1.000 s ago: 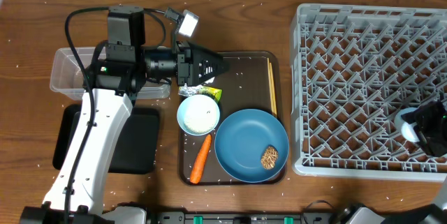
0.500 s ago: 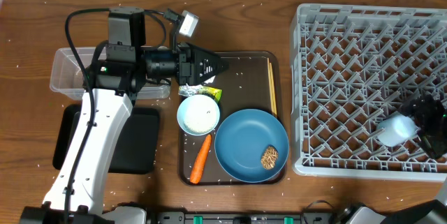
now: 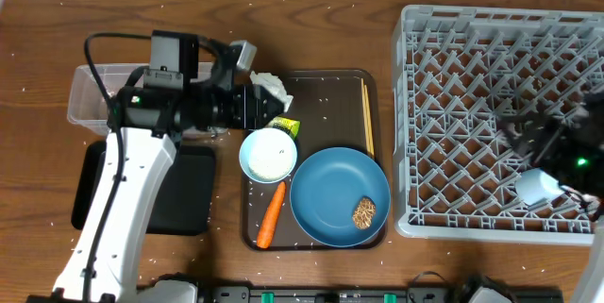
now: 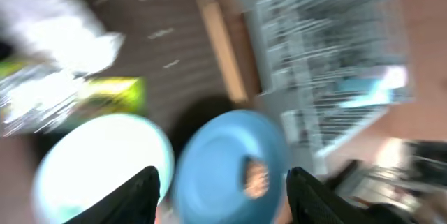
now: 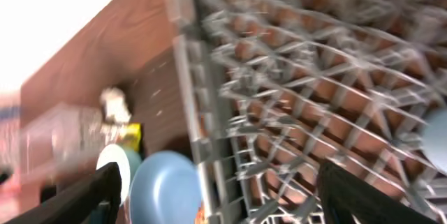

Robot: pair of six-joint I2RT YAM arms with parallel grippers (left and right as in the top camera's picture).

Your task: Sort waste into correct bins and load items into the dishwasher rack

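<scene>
- The right gripper [image 5: 222,197] is hovering over the rack [image 3: 444,20] with its fingers spread wide and nothing between them. A second ago it was carrying the light-blue cup [image 3: 538,186], which is now lying inside the rack near the front right corner (by the look of it, one item is loaded).
- The left gripper [image 4: 222,190] is drawing back toward the clear tub [image 3: 90,95], fingers apart and empty. The tissue [image 3: 271,85], which it was mostly covering, is now showing and the wrapper is partly hidden on the brown tray [image 3: 321,81], not picked up.
- Waste sorting is therefore still waiting: the carrot [image 3: 272,215] is lying on the brown tray and the food lump [image 3: 364,212] is sitting on the blue plate [image 3: 326,190]. The white bowl [image 3: 268,155] and chopsticks [image 3: 368,114] are also waiting there.
- Both wrist views are blurring with motion, and overhead the right gripper is only a dark smear.
- Whether the cup is resting upright or tipped cannot be told.
- The left arm [image 3: 123,199] is hiding part of the black tray [image 3: 184,199].
</scene>
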